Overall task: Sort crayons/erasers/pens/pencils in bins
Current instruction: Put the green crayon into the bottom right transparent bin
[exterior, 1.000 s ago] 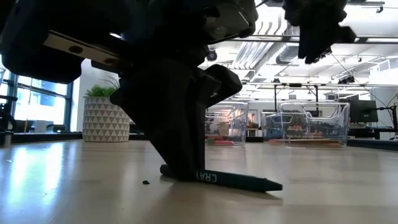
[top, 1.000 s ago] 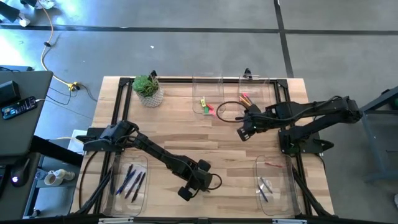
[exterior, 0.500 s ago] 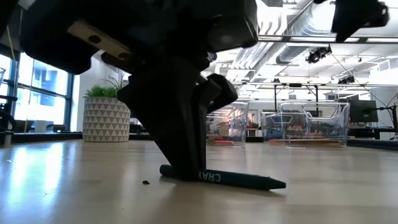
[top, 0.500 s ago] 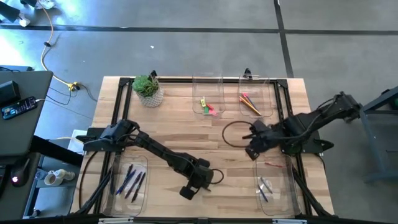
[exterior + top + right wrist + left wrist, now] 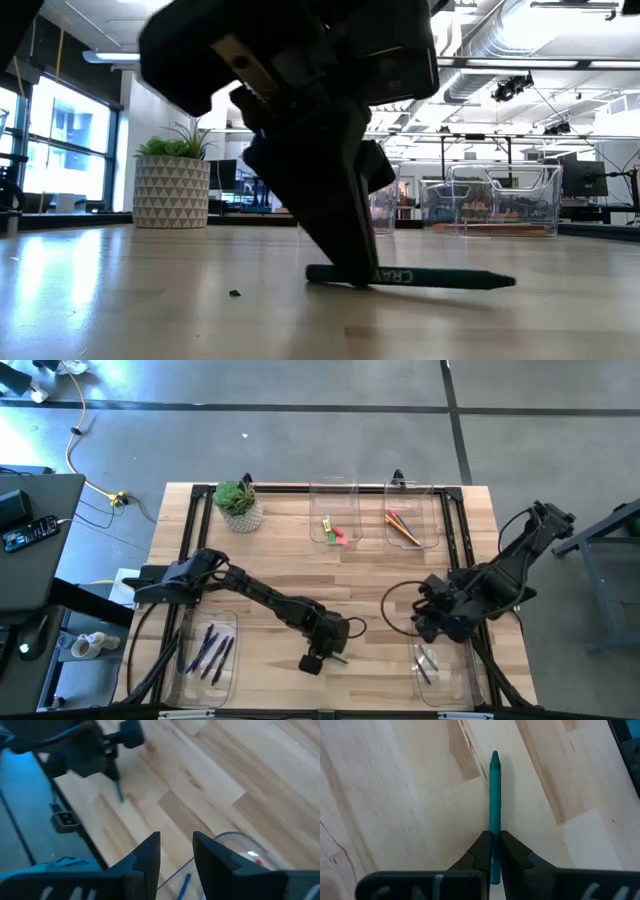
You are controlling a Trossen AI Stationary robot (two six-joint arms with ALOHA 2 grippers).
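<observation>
A teal crayon [image 5: 494, 795] lies on the table near its front middle; it also shows in the low view [image 5: 430, 277] and the high view [image 5: 340, 657]. My left gripper [image 5: 322, 656] is shut on it. My right gripper [image 5: 424, 623] is open and empty, above the far left corner of the near right bin [image 5: 444, 660], which holds crayons. The near left bin [image 5: 208, 652] holds dark and blue pens. At the far edge, one bin [image 5: 335, 512] holds erasers [image 5: 333, 532] and one [image 5: 412, 515] holds pencils [image 5: 402, 526]. My left gripper pinches the teal crayon between its two fingers [image 5: 481, 851], close to one end [image 5: 493, 840]. The rest of the crayon sticks out beyond the fingertips. The fingers come from above at a slant [image 5: 345, 235]. The crayon lies level on the table.
A potted plant [image 5: 238, 503] stands at the far left of the table. A black cable loop [image 5: 400, 605] hangs by my right arm. Bare wood lies in the table's middle [image 5: 300, 565]. A black frame runs along the table's edges [image 5: 300, 487].
My right gripper has gone from the far pencil bin toward the table's near edge, to the near right bin. My left gripper has turned and gone a little toward the table's right edge, sliding the teal crayon along the table with it.
</observation>
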